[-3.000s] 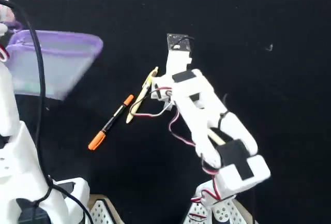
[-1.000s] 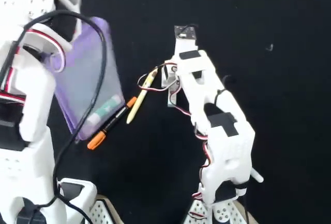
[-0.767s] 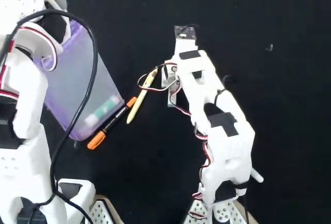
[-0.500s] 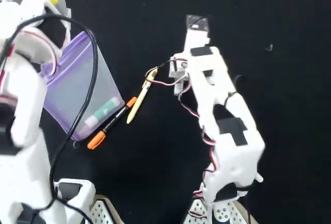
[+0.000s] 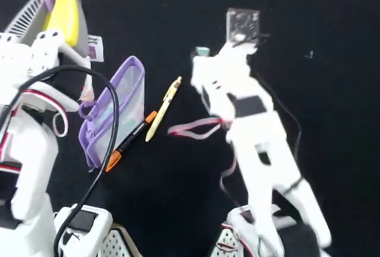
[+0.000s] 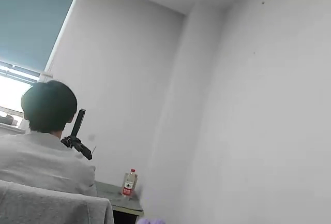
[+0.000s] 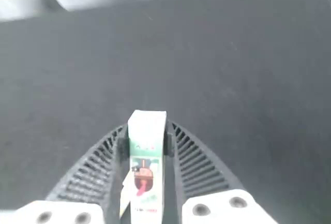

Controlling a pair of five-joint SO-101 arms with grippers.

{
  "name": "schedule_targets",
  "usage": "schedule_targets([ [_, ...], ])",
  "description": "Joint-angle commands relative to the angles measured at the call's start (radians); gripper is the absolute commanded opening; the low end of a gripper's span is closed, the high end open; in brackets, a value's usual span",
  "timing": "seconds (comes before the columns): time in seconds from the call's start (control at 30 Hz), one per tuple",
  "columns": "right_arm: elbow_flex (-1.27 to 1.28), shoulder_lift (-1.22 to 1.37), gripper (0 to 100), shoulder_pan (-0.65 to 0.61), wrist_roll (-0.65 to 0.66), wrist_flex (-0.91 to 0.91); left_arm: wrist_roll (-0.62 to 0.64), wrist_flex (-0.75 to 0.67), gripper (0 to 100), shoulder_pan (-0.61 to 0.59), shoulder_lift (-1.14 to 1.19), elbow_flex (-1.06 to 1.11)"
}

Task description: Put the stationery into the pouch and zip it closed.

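Observation:
The purple pouch (image 5: pixel 114 110) hangs edge-on beside my left arm, mouth upward, with something pale green inside. My left gripper (image 5: pixel 61 9) is raised at the far left with a purple piece of the pouch over its tip. A yellow pen (image 5: pixel 164 108) and a black marker with orange ends (image 5: pixel 128 140) lie on the black table just right of the pouch. The marker's near end touches the pouch's bottom. My right gripper (image 5: pixel 202 54) is over the far middle of the table. It is shut on a small white block with a green and red label (image 7: pixel 146 157).
A black cloth (image 5: pixel 332 91) covers the table, with open room on the right half. A small white tag (image 5: pixel 95 49) sits behind the pouch. Both arm bases (image 5: pixel 255 239) stand at the near edge. Loose red wires (image 5: pixel 193 129) trail from the right arm.
My left arm has lowered and turned the pouch from flat-on to edge-on. My right arm has swung from beside the yellow pen toward the far edge and risen.

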Motion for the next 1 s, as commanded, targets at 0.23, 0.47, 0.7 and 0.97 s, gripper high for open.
schedule_targets([
  [0.23,0.122,-0.412,1.1,-0.163,0.133,-0.192,0.009,-0.313,3,0.005,-0.158,0.361],
  [0.47,0.124,-0.545,1.1,-0.239,0.129,-0.259,-0.026,-0.407,3,0.008,-0.249,0.509],
  [0.7,0.216,-0.700,1.1,-0.370,0.135,-0.296,-0.011,-0.433,3,0.008,-0.256,0.512],
  [0.97,0.486,-0.917,1.1,-0.434,0.135,-0.474,-0.009,-0.436,3,0.012,-0.256,0.526],
])
